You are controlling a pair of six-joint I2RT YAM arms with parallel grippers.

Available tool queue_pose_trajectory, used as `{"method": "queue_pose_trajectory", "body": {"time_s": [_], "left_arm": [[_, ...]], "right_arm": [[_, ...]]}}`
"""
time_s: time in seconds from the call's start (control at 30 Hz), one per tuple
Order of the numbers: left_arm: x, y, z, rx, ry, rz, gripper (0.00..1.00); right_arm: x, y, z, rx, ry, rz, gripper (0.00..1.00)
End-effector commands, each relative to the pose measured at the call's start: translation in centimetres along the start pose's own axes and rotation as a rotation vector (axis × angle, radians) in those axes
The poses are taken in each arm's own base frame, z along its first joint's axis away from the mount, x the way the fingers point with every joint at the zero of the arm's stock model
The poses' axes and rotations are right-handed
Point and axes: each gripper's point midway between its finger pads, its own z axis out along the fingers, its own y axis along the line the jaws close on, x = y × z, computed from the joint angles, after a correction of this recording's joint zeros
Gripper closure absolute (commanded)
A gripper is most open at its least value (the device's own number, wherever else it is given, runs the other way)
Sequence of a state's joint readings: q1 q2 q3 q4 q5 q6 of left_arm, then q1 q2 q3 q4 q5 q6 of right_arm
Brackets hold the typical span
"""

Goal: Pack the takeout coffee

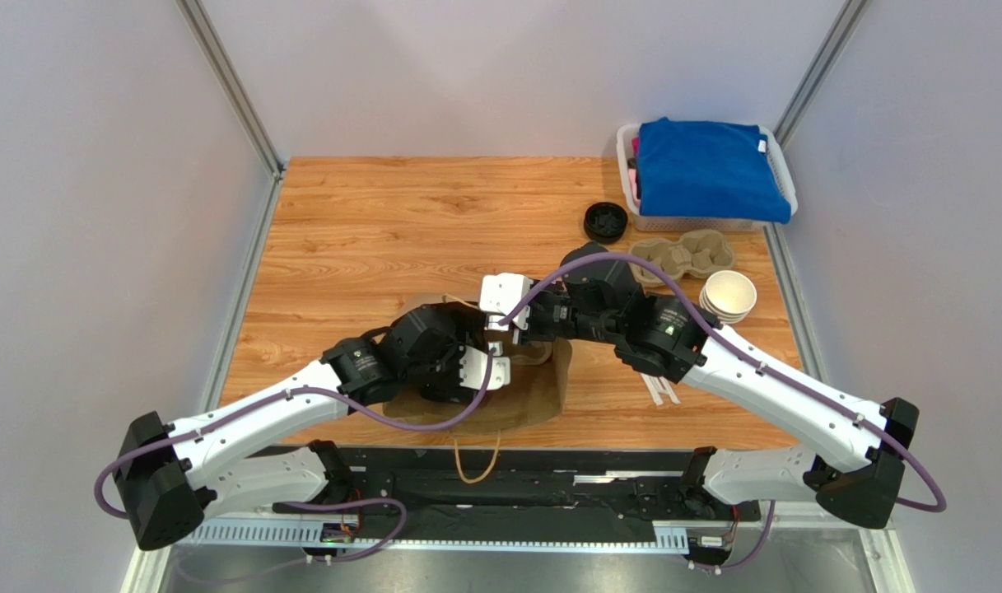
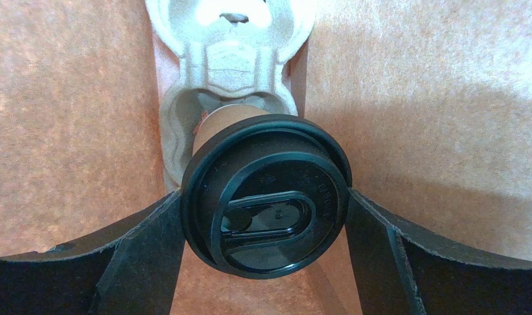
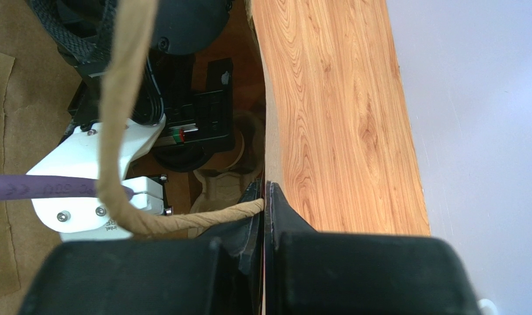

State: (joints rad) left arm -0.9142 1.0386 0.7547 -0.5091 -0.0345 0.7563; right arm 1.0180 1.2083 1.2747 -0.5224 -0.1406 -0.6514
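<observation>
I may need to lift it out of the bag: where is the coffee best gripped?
By the lid rim, from above, one finger on each side. The coffee sits in a well of the carrier, with the bag walls close on both sides, so only its round top is exposed.

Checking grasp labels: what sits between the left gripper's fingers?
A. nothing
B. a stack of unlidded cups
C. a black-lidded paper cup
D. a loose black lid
C: the takeout coffee sits between the fingers of the left gripper, brown cup wall showing under its lid.
</observation>
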Motion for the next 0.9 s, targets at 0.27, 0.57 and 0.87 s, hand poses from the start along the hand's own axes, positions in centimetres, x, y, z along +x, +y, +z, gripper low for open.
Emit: {"method": "queue_pose_trajectory", "body": {"time_s": [0.27, 0.57, 0.87], "left_arm": [[-0.3, 1.3, 1.4, 0.049, -0.013, -0.020, 0.93], [-2.3, 1.2, 0.1, 0.046, -0.144, 0.066, 0.94], [-2.1, 0.9, 0.4, 0.073, -0.127, 0.054, 0.94]], "right_arm": [[-3.2, -0.9, -0.2, 0.018, -0.116, -0.002, 1.00], [-3.2, -1.2, 0.3, 0.010, -0.117, 0.017, 1.00], [-3.3, -1.4, 0.3, 0.009, -0.124, 0.020, 1.00]]}}
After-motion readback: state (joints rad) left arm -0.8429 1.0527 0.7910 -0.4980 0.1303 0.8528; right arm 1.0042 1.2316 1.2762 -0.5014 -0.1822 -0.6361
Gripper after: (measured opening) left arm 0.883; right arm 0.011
